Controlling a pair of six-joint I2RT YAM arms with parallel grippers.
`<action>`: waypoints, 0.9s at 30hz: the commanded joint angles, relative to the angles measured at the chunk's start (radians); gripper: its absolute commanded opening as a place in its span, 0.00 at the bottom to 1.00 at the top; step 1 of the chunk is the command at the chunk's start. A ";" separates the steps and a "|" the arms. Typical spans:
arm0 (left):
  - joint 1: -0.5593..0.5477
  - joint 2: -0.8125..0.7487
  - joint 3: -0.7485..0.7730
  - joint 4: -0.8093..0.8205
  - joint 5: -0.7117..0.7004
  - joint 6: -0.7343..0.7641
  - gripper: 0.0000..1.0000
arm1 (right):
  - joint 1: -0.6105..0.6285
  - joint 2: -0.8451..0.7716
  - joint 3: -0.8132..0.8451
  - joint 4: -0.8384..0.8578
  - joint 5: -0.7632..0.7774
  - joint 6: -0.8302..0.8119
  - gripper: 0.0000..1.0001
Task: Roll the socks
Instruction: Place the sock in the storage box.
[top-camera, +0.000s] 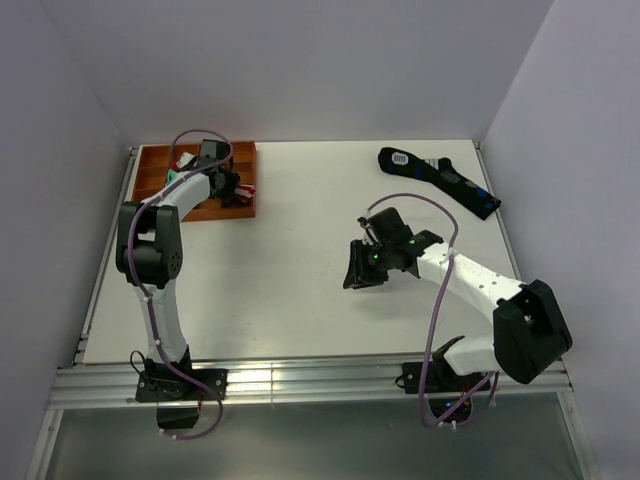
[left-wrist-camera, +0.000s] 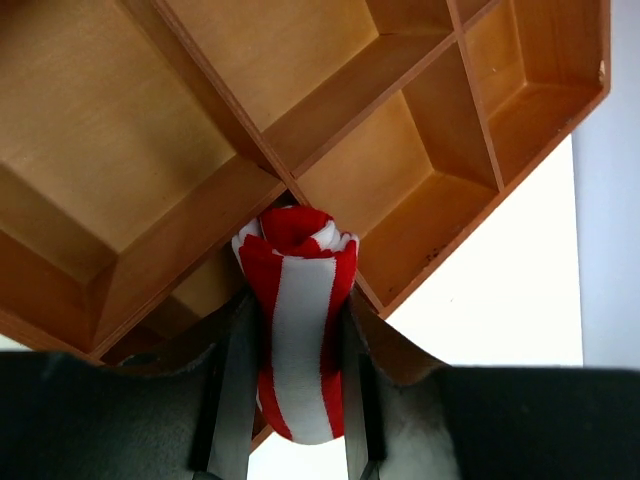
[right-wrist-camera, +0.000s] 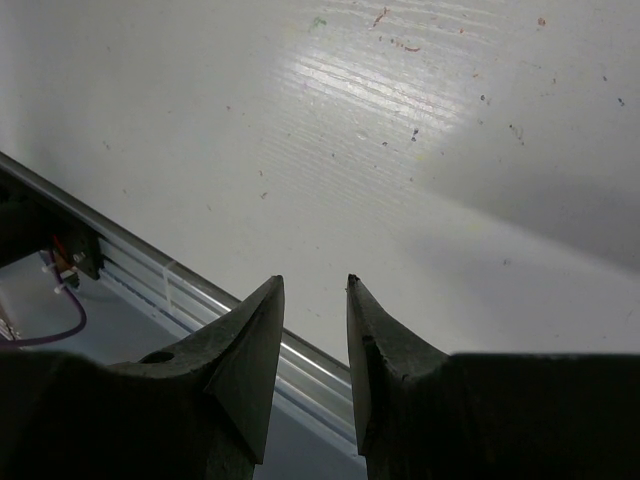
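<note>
Fingers of the left gripper press against both sides of a small rolled sock of soft fabric with red and white stripes, clamping it at the lower centre of the left wrist view. We see the roll end-on at its far tip: a red outer wrap curled snugly around white and red layers, with long stripes running back between the grey finger pads. It hangs just above a brown wooden tray with compartments, right over the point where several dividers meet, so we cannot tell which compartment lies under it. In the top view that tray sits at the upper left of the white table, with the left gripper over its right half.

We judge the main risk to be the release. Dropped here, the roll could land on a divider edge, tip and loosen, since only its own wrap holds it shut. A finger pad could also drag the outer layer open when parting.

At centre right of the top view, the right gripper hangs over bare table. Its wrist view shows the fingers a little apart with nothing between them. A long black sock with blue patches lies at the upper right, well apart from both arms.
</note>
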 joint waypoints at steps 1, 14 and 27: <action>0.004 0.028 0.057 -0.082 -0.046 -0.005 0.00 | -0.007 0.005 0.003 0.029 0.014 -0.025 0.39; 0.005 0.108 0.160 -0.303 -0.102 0.029 0.00 | -0.007 0.006 0.004 0.024 0.012 -0.028 0.39; 0.005 0.200 0.277 -0.495 -0.161 -0.041 0.00 | -0.007 0.006 0.004 0.021 0.000 -0.025 0.38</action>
